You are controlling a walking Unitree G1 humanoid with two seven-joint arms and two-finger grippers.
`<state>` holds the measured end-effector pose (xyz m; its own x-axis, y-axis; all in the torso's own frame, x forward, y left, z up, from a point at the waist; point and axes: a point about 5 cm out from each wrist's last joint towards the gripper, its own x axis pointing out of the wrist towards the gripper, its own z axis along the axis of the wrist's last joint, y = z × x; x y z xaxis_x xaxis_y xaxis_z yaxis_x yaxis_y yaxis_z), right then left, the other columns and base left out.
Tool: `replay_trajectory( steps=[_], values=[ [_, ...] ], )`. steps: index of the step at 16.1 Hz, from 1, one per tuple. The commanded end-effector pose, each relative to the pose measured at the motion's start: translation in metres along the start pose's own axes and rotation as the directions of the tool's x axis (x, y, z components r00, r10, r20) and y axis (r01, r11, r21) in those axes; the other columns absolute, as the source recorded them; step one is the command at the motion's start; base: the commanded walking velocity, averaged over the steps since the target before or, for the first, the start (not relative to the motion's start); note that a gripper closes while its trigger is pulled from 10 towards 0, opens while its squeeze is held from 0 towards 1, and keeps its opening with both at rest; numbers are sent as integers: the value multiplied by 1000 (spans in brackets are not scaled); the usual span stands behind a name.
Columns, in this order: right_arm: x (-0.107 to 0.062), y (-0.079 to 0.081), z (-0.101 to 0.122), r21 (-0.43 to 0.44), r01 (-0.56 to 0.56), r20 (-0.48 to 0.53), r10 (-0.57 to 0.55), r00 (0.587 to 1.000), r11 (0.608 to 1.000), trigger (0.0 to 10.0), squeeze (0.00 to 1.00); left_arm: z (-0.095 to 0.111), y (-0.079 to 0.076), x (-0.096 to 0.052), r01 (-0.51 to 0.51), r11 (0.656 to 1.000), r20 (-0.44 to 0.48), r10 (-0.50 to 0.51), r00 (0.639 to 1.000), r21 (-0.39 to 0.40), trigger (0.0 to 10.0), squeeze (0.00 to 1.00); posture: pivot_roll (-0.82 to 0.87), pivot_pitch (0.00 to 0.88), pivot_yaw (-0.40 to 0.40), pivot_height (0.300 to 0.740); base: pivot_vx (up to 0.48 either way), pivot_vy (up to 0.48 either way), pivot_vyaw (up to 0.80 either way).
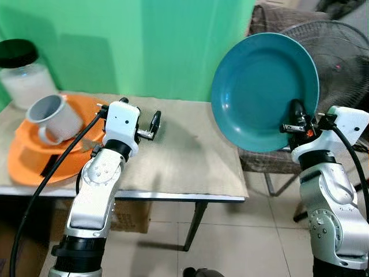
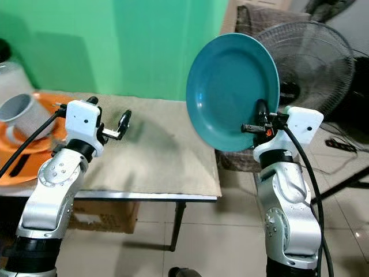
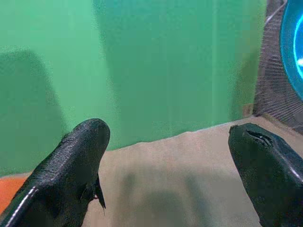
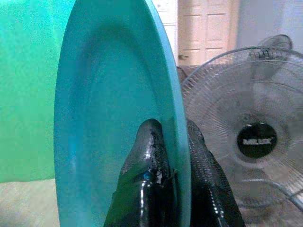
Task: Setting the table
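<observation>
A teal plate [image 1: 262,89] hangs upright in the air off the table's right end, its hollow face toward me. My right gripper [image 1: 297,113] is shut on the plate's lower right rim; in the right wrist view one finger [image 4: 150,156] presses the inner face and the other sits behind the rim of the plate [image 4: 109,109]. My left gripper [image 1: 154,123] is open above the beige tablecloth [image 1: 179,156], near the table's middle, holding nothing. Its two fingers [image 3: 71,170] stand wide apart.
An orange tray [image 1: 34,164] at the table's left holds a grey mug [image 1: 49,118] standing upright and a black utensil. A lidded glass jar [image 1: 23,72] stands behind it. A standing fan [image 1: 343,63] and a chair are right of the table. A green wall lies behind.
</observation>
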<state>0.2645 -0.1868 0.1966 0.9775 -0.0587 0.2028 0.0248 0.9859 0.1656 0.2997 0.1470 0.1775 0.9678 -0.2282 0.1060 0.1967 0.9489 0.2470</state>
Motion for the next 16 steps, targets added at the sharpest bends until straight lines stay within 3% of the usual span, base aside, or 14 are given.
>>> replay_trajectory(
  steps=[1,7,16],
  values=[
    [1,-2,7,-5,15,42,-14,999,1000,10000,0,1,-4,2,21,1000,-5,-21,1000,-1,10000,0,86,0,-83,740,0,0,-800],
    [-2,-8,10,-2,66,51,-66,997,998,10000,0,0,-10,4,46,999,-17,-46,999,0,10000,0,72,0,-70,740,0,0,-800],
    [1,2,2,6,29,7,-29,1000,1000,10000,0,1,-4,4,20,1000,-7,-20,1000,-12,10000,0,78,0,-71,740,0,0,-800]
  ],
)
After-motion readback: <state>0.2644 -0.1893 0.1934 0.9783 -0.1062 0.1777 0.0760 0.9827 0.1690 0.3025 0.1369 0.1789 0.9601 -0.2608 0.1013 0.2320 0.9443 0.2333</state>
